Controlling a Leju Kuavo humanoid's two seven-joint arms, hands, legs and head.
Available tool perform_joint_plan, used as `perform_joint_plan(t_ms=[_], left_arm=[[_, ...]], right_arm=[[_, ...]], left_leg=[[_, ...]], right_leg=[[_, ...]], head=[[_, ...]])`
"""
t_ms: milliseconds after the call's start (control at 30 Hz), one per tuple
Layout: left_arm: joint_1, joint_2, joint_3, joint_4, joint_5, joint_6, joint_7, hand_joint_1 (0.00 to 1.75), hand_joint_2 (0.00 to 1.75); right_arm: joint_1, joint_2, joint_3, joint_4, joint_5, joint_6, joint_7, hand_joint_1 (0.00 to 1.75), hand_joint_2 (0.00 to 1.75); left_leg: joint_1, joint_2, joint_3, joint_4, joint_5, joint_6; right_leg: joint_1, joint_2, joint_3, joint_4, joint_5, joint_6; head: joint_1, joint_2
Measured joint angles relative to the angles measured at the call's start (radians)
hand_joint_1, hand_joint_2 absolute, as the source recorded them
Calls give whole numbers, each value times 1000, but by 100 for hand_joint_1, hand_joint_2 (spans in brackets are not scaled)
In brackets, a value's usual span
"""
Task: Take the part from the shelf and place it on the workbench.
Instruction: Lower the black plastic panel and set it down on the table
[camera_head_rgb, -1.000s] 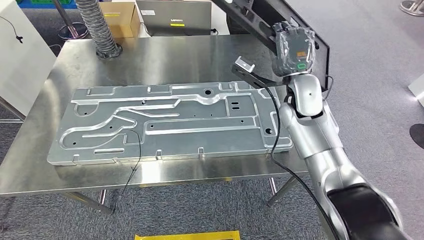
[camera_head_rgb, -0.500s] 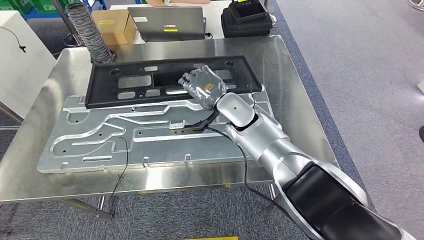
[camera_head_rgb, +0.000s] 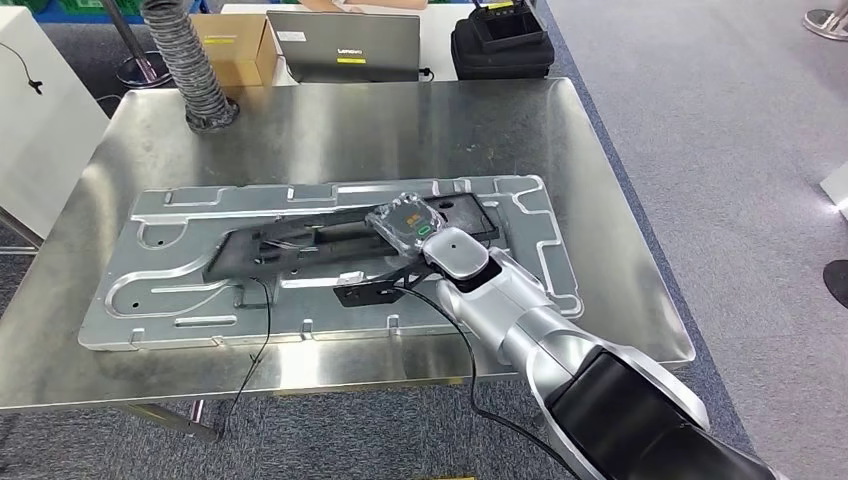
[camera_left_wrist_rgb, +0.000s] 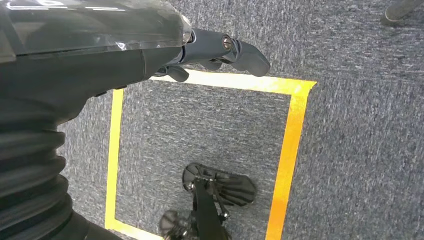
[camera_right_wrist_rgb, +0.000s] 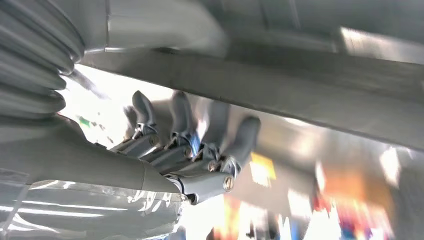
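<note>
1. Right hand (camera_head_rgb: 405, 222) sits low over the black part (camera_head_rgb: 300, 250), its back turned up toward my head camera and wrapped in clear film.
2. From the right wrist camera I see its fingers (camera_right_wrist_rgb: 190, 135) curled in a row against a grey edge, but that picture is blurred, and I cannot tell whether they grip the part or only lie against it.
3. I see the part lying long and flat on the big ribbed metal plate (camera_head_rgb: 150, 300), running from under the hand toward the plate's left half.
4. That plate lies on the steel workbench (camera_head_rgb: 400, 120).
5. A black cable (camera_head_rgb: 262, 340) trails from the plate over the bench's near edge.
6. Left hand (camera_left_wrist_rgb: 220, 50) hangs over grey carpet marked with yellow tape (camera_left_wrist_rgb: 292, 145); I see its fingers apart with nothing in them.
7. Beyond the bench's far edge I see a laptop (camera_head_rgb: 345, 45) and a cardboard box (camera_head_rgb: 235, 45), and on its far left corner a ribbed hose (camera_head_rgb: 185, 60).
</note>
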Motion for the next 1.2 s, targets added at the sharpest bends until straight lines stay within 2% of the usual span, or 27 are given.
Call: perform_joint_plan(t_ms=[33,67,100,167,200,267,333,367,400,433,500,533,567,600,667,700,733,833,900,933,1000,1033,1067,1100,1167,1200], left_arm=[[0,0,0,0,-3,-1,-1,0,175],[1,-1,0,0,-5,-3,-2,0,175],[0,-2,0,0,-8,-4,-2,0,175],[-3,-5,0,0,-12,-6,-2,0,175],[-5,-6,0,0,-14,-6,-2,0,175],[-7,-7,0,0,-18,-6,-2,0,175],[-10,-8,0,0,-23,-7,0,0,87],[-12,-8,0,0,-27,-7,1,0,44],[-14,-9,0,0,-30,-7,3,0,0],[-15,-10,-1,0,-33,-7,4,0,0],[-17,-10,-1,0,-36,-10,6,0,0],[-17,-10,-1,0,-36,-12,7,0,0],[-17,-10,-1,0,-36,-14,7,0,0],[-18,-10,-1,0,-36,-15,6,0,0],[-20,-10,-1,0,-38,-17,6,0,0],[-22,-10,-1,0,-41,-17,6,0,0],[-24,-10,-1,0,-45,-17,7,0,0],[-26,-11,-1,0,-56,-16,13,0,0],[-26,-12,0,0,-61,-15,14,0,0],[-25,-12,0,0,-61,-15,12,0,0],[-20,-12,4,0,-57,-14,5,0,0],[-16,-12,8,0,-51,-14,-4,0,0],[-11,-12,13,0,-43,-16,-15,0,0],[-5,-12,20,0,-35,-19,-28,0,0],[8,-13,34,0,-23,-29,-53,0,0],[12,-14,40,0,-20,-32,-61,0,0]], right_arm=[[6,0,0,8,-4,41,23,0,0],[9,2,0,14,-7,79,44,0,0],[10,3,0,20,-10,111,59,0,0],[10,5,0,29,-16,156,76,0,0],[10,5,0,33,-19,168,79,0,0],[11,5,0,38,-25,184,82,0,0],[11,4,-1,43,-30,195,84,0,0],[11,4,-2,46,-34,198,85,0,0],[12,3,-5,49,-44,199,80,0,0],[13,2,-11,51,-58,196,71,0,0],[16,0,-33,54,-114,174,25,0,0],[19,-2,-49,53,-153,151,-11,0,0],[22,-4,-71,50,-199,120,-59,0,0],[23,-6,-97,44,-253,86,-116,0,0],[18,-9,-157,17,-371,25,-237,0,0],[12,-12,-192,-6,-443,4,-299,0,0],[7,-17,-226,-33,-515,-10,-353,0,0],[6,-53,-334,-182,-773,-24,-455,0,0],[13,-96,-400,-338,-934,-41,-465,0,0],[17,-119,-429,-417,-984,-57,-462,0,0],[34,-167,-480,-574,-1012,-115,-451,0,0],[49,-192,-501,-646,-983,-161,-444,0,0],[66,-221,-522,-722,-926,-225,-434,0,0],[84,-249,-540,-792,-848,-297,-424,0,0],[121,-306,-577,-918,-690,-432,-400,0,0],[142,-333,-597,-975,-630,-476,-392,0,0]], left_leg=[[0,0,1,1,-1,-1],[0,0,4,1,-2,-2],[0,-1,7,2,-4,-4],[-3,-1,12,4,-8,-10],[-4,-2,12,5,-9,-13],[-4,-2,14,3,-9,-21],[-3,-1,17,3,-11,-30],[-2,0,14,12,-19,-34],[-2,0,2,43,-40,-38],[0,1,-19,95,-70,-40],[1,1,-78,233,-137,-46],[1,1,-99,280,-151,-48],[2,1,-103,292,-147,-50],[3,1,-86,260,-123,-49],[4,1,-17,125,-58,-46],[3,1,13,64,-38,-42],[1,0,30,27,-30,-38],[-1,-3,31,12,-29,-21],[0,-4,28,8,-25,-8],[1,-4,27,6,-23,-2],[-2,-4,25,7,-24,5],[-3,-4,25,7,-25,7],[-4,-5,26,8,-26,8],[-5,-5,27,10,-28,9],[-7,-5,32,11,-33,9],[-8,-5,33,11,-35,7]], right_leg=[[-2,0,-5,-1,16,1],[-4,0,13,-45,50,0],[-5,-1,47,-120,93,-3],[-1,-2,109,-253,147,-11],[2,-2,123,-284,155,-14],[5,-1,125,-292,154,-20],[3,-1,130,-298,158,-30],[1,-1,134,-304,161,-36],[-2,-2,136,-309,164,-42],[-4,-3,138,-312,166,-46],[-3,-3,137,-311,167,-50],[-3,-3,137,-311,167,-50],[-2,-2,137,-310,167,-49],[-2,-1,137,-308,166,-48],[-2,3,138,-302,162,-42],[-1,4,135,-298,160,-37],[1,5,132,-294,159,-32],[3,2,125,-291,158,-16],[0,1,108,-253,128,-4],[-2,1,87,-206,98,1],[-3,1,23,-68,34,9],[-4,1,-3,-16,20,11],[-5,1,-14,4,24,12],[-5,0,-6,-20,49,12],[-3,-1,55,-159,123,4],[1,-3,86,-226,150,-2]], head=[[0,0],[0,0],[0,0],[0,0],[0,0],[0,0],[0,0],[0,0],[0,0],[0,0],[0,0],[0,0],[0,0],[0,0],[0,0],[0,0],[0,0],[0,0],[0,0],[0,0],[0,0],[0,0],[0,0],[0,0],[0,0],[0,0]])
